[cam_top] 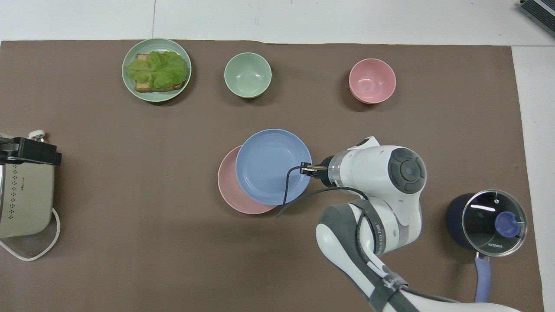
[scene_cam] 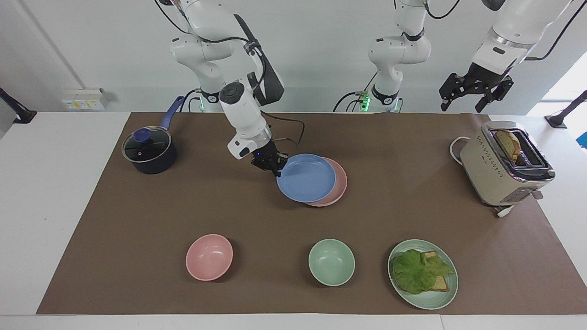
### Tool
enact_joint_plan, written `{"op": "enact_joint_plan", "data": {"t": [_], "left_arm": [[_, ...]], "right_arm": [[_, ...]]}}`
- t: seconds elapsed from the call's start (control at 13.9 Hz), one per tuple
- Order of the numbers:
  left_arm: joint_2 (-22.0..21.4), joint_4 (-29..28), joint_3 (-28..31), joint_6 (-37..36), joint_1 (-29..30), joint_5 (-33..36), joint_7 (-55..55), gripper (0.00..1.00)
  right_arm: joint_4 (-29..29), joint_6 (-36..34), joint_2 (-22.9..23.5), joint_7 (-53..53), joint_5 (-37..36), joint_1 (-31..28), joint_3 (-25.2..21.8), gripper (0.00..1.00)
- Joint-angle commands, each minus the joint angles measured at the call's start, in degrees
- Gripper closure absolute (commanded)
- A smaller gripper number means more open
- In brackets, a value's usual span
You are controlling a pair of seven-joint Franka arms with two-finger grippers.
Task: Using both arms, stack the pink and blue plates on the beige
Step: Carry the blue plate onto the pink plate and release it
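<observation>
i have the right gripper clamped on the rim of the blue plate, at the edge toward the right arm's end of the table. the plate is carried in the air, slightly tilted, and it overlaps most of the pink plate, which lies flat on the brown mat near the table's middle. a crescent of pink shows past the blue rim. from the overhead view the blue plate covers the pink plate except a strip toward the left arm's end. i cannot see a beige plate in either view.

my left gripper waits high above the left arm's end of the table, over the area by the toaster, its fingers spread apart and holding nothing.

a dark lidded saucepan stands toward the right arm's end. farther from the robots sit a pink bowl, a green bowl and a green plate with lettuce on bread.
</observation>
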Motion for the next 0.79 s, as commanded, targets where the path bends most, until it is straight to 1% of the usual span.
{"op": "enact_joint_plan", "data": {"t": [0.0,0.14,0.22,0.36,0.43,0.5,0.65,0.72], "left_arm": [[-1.2,-0.9,0.0,-0.7,0.3,-0.5,-0.2,0.0],[-1.2,-0.9,0.0,-0.7,0.3,-0.5,-0.2,0.0],[-1.2,-0.9,0.0,-0.7,0.3,-0.5,-0.2,0.0],[-1.2,-0.9,0.0,-0.6,0.3,-0.5,-0.2,0.0],[-1.2,-0.9,0.0,-0.7,0.3,-0.5,-0.2,0.0],[-1.2,-0.9,0.0,-0.6,0.3,-0.5,-0.2,0.0],[-1.2,-0.9,0.0,-0.7,0.3,-0.5,-0.2,0.0],[-1.2,-0.9,0.0,-0.7,0.3,-0.5,-0.2,0.0]], "right_arm": [[1.4,0.1,1.9,2.1,1.3,1.6,-0.1,1.0],[1.4,0.1,2.3,5.6,1.3,2.9,0.0,1.0],[1.5,0.5,3.2,5.6,1.3,3.3,0.0,1.0],[1.7,0.6,3.7,5.3,1.3,3.3,0.0,1.0],[1.8,0.6,3.7,5.2,1.3,3.3,-0.1,0.96],[1.7,0.6,3.8,5.3,1.3,3.3,-0.1,0.76],[1.9,0.7,3.8,5.0,1.1,3.3,-0.2,0.24],[2.2,0.6,3.7,5.4,1.0,3.3,-0.2,0.17]]}}
